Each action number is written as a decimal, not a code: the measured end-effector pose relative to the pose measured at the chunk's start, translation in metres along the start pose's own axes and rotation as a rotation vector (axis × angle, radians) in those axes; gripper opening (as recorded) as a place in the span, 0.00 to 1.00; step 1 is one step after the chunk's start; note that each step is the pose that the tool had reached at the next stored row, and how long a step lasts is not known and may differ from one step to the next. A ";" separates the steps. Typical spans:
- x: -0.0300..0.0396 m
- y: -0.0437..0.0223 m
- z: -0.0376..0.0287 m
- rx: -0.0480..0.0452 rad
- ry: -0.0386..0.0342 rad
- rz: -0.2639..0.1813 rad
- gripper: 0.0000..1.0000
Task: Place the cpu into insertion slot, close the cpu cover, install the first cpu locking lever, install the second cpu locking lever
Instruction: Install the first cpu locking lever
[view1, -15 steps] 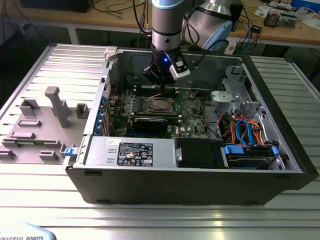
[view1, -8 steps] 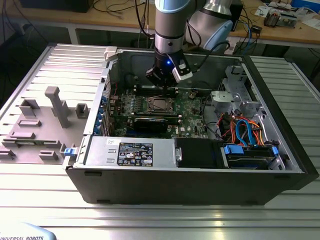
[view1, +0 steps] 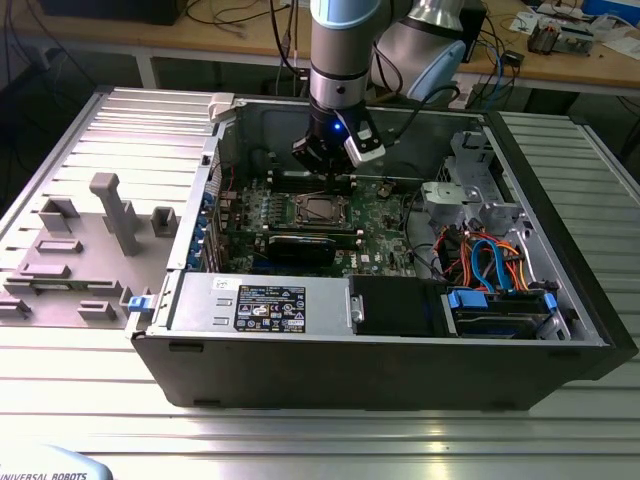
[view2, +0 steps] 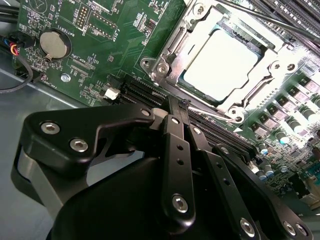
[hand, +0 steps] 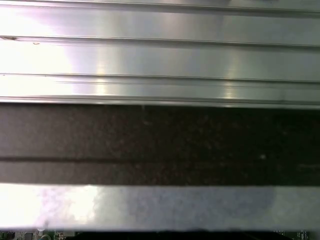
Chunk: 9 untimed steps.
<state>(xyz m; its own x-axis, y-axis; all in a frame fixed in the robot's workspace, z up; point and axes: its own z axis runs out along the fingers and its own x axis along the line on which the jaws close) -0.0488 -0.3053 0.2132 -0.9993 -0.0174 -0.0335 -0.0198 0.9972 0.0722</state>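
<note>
The cpu (view2: 220, 62), a silvery square chip, lies in the insertion slot (view1: 318, 210) on the green motherboard (view2: 75, 75). The cpu cover (view2: 167, 57), a silver frame plate, lies flat around the chip. One thin locking lever (view2: 260, 19) runs along the socket's far side, another (view2: 215, 114) along the near side. My gripper (view2: 182, 104) has its black fingers pressed together, with the tips at the socket's far edge right by that far lever. In the exterior view the gripper (view1: 335, 172) hangs just behind the socket inside the open computer case (view1: 560, 300).
A black graphics card (view1: 300, 245) sits in front of the socket. A power supply (view1: 260, 305), drive bay (view1: 395, 305) and coloured cables (view1: 485, 260) fill the case's front and the exterior view's right. Grey fixtures (view1: 110, 215) stand on the ribbed table (hand: 160, 60) at the left.
</note>
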 end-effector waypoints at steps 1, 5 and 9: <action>0.0000 0.0000 0.0001 -0.0001 0.0000 0.000 0.11; 0.0000 0.0000 0.0001 0.0000 0.0000 0.000 0.11; 0.0000 0.0000 0.0004 -0.0002 -0.0001 0.000 0.11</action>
<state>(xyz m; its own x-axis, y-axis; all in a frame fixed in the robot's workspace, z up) -0.0487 -0.3052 0.2128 -0.9993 -0.0174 -0.0337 -0.0198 0.9972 0.0725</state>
